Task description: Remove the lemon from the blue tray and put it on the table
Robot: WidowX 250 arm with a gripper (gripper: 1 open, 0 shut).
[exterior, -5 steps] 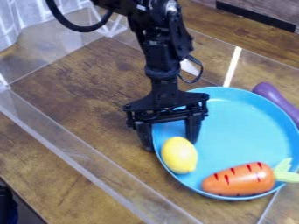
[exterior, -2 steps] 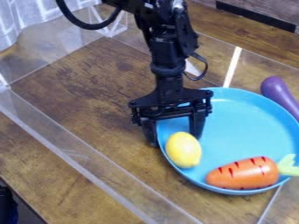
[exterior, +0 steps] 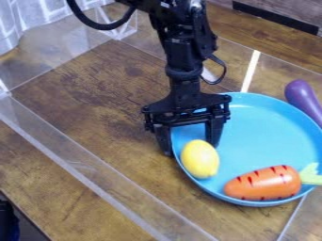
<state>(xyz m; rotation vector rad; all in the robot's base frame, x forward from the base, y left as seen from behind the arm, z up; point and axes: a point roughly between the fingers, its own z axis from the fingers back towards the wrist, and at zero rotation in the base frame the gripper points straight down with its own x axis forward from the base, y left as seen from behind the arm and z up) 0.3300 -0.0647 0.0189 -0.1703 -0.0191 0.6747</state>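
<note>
Although the arm had its gripper (exterior: pixel 187 135) lowered to the near-left rim of the blue tray (exterior: pixel 258 132), nothing of the task was done yet: the lemon (exterior: pixel 199 158) lay inside the tray, just in front of the black fingers, and no part of it was off the plastic. The jaws stood wide open, pointing straight down, and held nothing; whether a fingertip touched the fruit I could not tell from this single view. By my reading the grasp, the lift and the setting-down on the bench (exterior: pixel 88 99) all remained to be done.

From the left, a clear acrylic wall (exterior: pixel 51 141) ran along the edge, glossy and catching reflections. The bench was dark brown wood with visible grain and a slight sheen. The arm and its jaws were matte black, with a loop of cable at the top. The tray was a large, round, light-blue plate of smooth plastic with a shallow raised rim. The lemon was a small, smooth, bright-yellow oval. To its right in the tray lay an orange carrot (exterior: pixel 265 182) with shallow ridges and a green top. A rounded purple thing (exterior: pixel 306 97) sat at the far right edge, partly cut off.
</note>
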